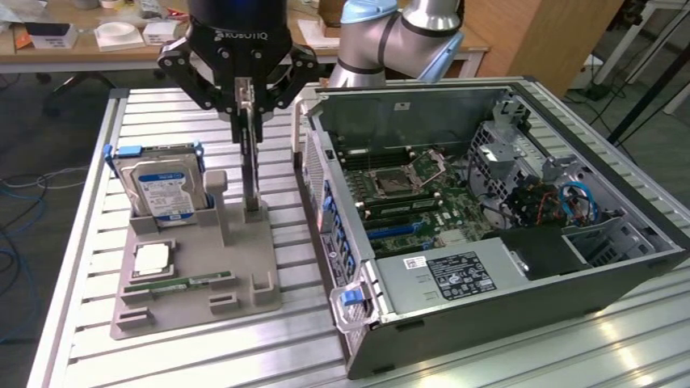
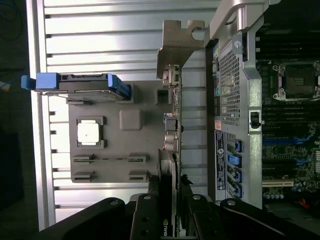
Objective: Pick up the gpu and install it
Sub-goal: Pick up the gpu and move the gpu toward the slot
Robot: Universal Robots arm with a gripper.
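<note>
Silver at its bracket end and green along its edge, the gpu stands upright on edge at the rear of the grey holder. Whether it is still seated there cannot be told. The gripper is directly above, jaws clamped on the card's two faces. Also on the holder are a hard drive, a processor and a memory stick. The open computer case lies just beside it on the slatted metal surface.

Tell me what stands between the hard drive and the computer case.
The gpu, on edge in the gripper, lower end at the grey holder tray; the exterior view shows it.
</note>
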